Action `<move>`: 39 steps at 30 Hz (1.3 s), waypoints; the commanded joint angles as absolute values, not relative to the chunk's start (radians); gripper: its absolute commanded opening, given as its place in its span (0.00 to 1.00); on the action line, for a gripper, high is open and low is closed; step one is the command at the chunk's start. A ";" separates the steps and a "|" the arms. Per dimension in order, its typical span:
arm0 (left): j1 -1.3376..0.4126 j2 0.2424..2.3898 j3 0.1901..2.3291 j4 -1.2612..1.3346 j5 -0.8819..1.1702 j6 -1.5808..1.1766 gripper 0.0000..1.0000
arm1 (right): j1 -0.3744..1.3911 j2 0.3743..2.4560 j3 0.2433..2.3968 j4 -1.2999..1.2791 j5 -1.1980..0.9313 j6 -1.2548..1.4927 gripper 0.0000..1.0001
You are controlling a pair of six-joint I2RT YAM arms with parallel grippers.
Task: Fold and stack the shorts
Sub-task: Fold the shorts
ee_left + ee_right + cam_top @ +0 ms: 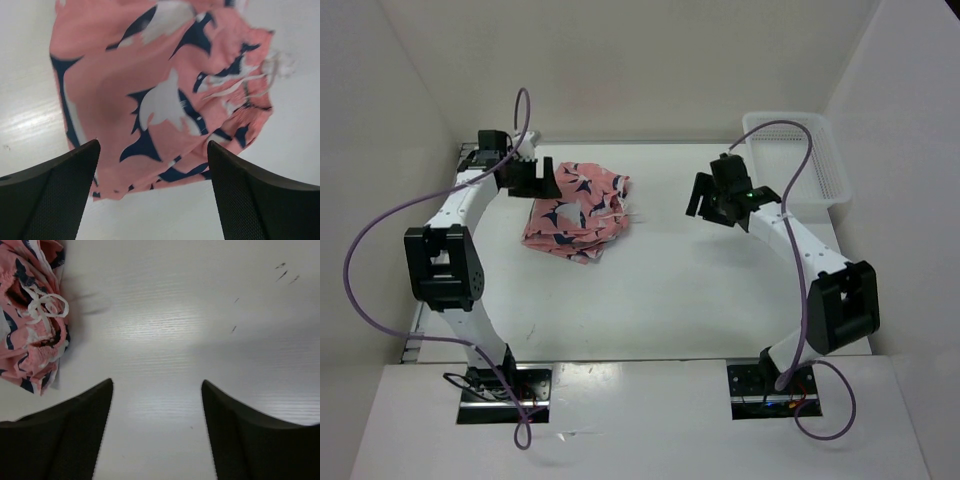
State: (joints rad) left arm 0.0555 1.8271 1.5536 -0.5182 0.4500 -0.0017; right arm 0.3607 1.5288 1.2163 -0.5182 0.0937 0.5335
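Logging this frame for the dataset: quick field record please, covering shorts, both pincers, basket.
shorts: loosely folded heap on the table, left of centre
left pincer: open, above the shorts, holding nothing
right pincer: open, over bare table, right of the shorts
basket: white mesh, far right corner

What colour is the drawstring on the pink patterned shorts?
White; the tied cord drawstring on the salmon-pink cloth shorts shows best in the right wrist view.

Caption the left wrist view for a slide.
Left gripper, fingers spread wide, poised over the salmon-pink shorts printed with navy and white shapes, lying on the white table.
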 commanded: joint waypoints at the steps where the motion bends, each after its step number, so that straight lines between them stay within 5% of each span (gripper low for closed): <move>1: 0.107 1.779 1.511 -0.459 0.430 0.000 0.96 | 0.321 1.444 1.224 -0.545 0.083 0.491 0.84; 4: 0.120 1.792 1.484 -0.459 0.403 0.000 0.98 | 0.321 1.419 1.224 -0.555 0.064 0.482 1.00; 14: 0.129 1.887 1.358 -0.273 0.407 0.000 0.94 | 0.321 1.408 1.255 -0.552 -0.002 0.502 1.00; 32: 0.071 1.987 1.289 -0.213 0.338 0.000 0.50 | 0.382 1.489 1.322 -0.522 -0.054 0.529 1.00; 39: -0.055 1.921 1.200 -0.222 0.371 0.000 0.50 | 0.391 1.499 1.322 -0.503 -0.054 0.538 1.00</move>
State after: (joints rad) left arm 0.0158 1.9480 1.2461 -0.1970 0.3321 -0.0040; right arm 0.3798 1.4906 1.2774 -0.5396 -0.0494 0.5308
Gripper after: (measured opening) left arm 0.500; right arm 0.999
